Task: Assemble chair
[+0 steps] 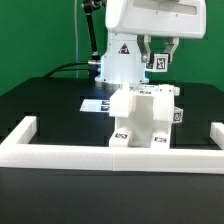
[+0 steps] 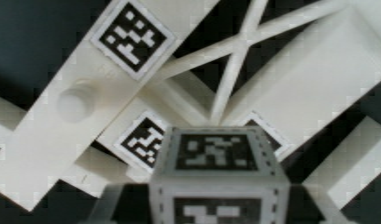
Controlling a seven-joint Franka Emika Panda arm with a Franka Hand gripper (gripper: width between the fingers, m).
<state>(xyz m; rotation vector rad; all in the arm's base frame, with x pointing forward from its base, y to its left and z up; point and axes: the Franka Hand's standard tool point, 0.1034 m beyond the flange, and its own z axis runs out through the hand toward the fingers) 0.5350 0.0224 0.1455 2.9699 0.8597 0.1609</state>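
The claw (image 1: 159, 57) is clamped on a small tagged block (image 1: 158, 65), a loose chair part. In the wrist view that block (image 2: 213, 160) fills the foreground, its marker faces squarely to the lens, so the grip looks centred and the piece level rather than tilted. It hangs in the air, clear of everything. That suits a carry: a part held high will not clip the pieces already standing.

The half-built chair (image 1: 145, 118) stands on the black worktop (image 1: 45, 110), at about seven o'clock from the claw in the exterior view. The wrist view looks down on its white bars and on a tagged panel (image 2: 89, 90) with a round peg sticking up from it. My guess is that the block is being lined up over a spot on the chair, but which one I cannot tell.

The chair's foot seems to sit against the long border frame (image 1: 60, 150) at six o'clock. That probably braces it against pushing toward the frame. The marker board (image 1: 95, 103) lies flat at about ten o'clock from the chair, just beside it and out of the way.

Next the block should come down straight. A skewed descent could jam it or shove the chair.
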